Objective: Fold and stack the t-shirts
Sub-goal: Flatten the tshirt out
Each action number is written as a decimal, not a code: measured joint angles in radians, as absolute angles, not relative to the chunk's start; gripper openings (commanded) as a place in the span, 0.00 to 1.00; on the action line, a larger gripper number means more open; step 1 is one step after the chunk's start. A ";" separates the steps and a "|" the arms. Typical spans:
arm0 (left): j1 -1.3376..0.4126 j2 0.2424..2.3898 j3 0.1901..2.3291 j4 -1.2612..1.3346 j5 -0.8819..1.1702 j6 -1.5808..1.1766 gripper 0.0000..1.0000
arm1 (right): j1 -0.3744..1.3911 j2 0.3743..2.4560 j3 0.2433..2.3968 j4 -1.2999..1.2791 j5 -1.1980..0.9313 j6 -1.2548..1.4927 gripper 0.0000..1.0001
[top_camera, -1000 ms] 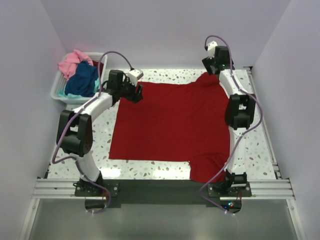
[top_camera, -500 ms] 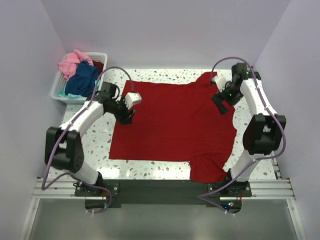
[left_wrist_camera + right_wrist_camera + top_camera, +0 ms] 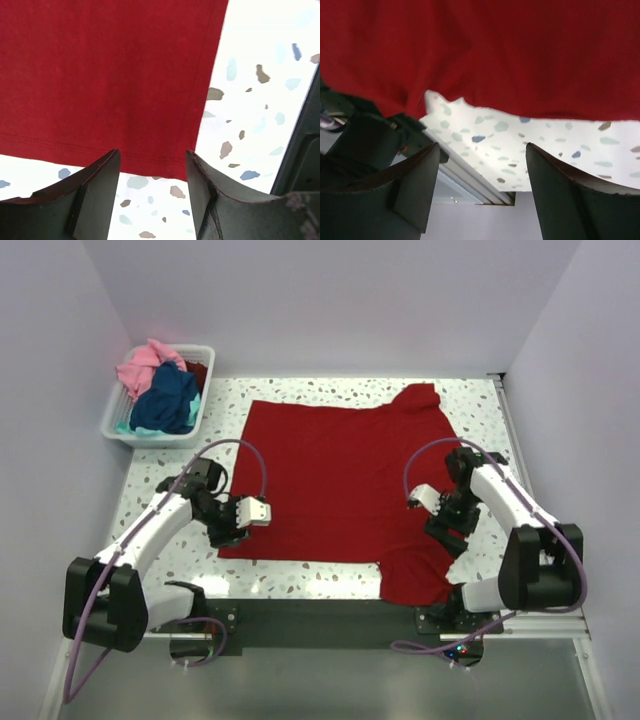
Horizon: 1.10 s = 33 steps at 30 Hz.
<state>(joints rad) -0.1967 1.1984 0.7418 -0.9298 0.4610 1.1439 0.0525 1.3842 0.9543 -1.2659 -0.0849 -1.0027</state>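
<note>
A large deep red t-shirt (image 3: 340,480) lies spread flat on the speckled table. My left gripper (image 3: 229,531) is open and empty just above the shirt's near-left corner. In the left wrist view that hemmed corner (image 3: 110,75) lies ahead of the open left gripper (image 3: 152,200). My right gripper (image 3: 446,530) is open and empty over the shirt's right edge, by the near sleeve. In the right wrist view the red cloth (image 3: 520,50) fills the top, above the open right gripper (image 3: 482,195). Pink (image 3: 140,365), navy (image 3: 166,400) and teal (image 3: 128,427) shirts lie heaped in the basket.
The white slatted basket (image 3: 112,418) stands at the far left corner of the table. The red shirt's near sleeve (image 3: 415,575) hangs over the table's front edge by the right arm's base. A metal rail (image 3: 300,615) runs along the near edge.
Both arms have swung from the shirt's far corners toward its near edge. The left gripper went to the near-left corner, the right to the near-right side. The shirt has not moved.
</note>
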 measured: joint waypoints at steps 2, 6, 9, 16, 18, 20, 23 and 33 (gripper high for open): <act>-0.197 1.212 0.728 -0.896 0.440 1.113 0.59 | 0.058 1.436 0.921 -1.199 -0.060 -0.974 0.71; -0.197 1.280 0.726 -0.798 0.400 1.039 0.59 | 0.060 1.566 0.920 -1.045 -0.009 -0.921 0.69; -0.197 1.331 0.722 -0.731 0.374 0.989 0.59 | 0.060 1.646 0.922 -0.947 0.034 -0.895 0.69; -0.197 1.472 0.754 -0.593 0.333 0.876 0.58 | 0.058 1.824 1.097 -0.913 0.139 -0.830 0.70; -0.197 1.522 0.796 -0.561 0.327 0.844 0.58 | 0.053 1.879 1.172 -0.922 0.150 -0.821 0.70; -0.197 1.578 0.845 -0.529 0.321 0.802 0.57 | 0.046 1.936 1.256 -0.935 0.151 -0.814 0.72; -0.197 1.646 0.918 -0.503 0.317 0.763 0.57 | 0.041 1.994 1.363 -0.947 0.140 -0.810 0.75; -0.197 1.483 0.941 -0.641 0.394 0.808 0.59 | 0.010 1.777 1.335 -0.999 0.026 -0.913 0.70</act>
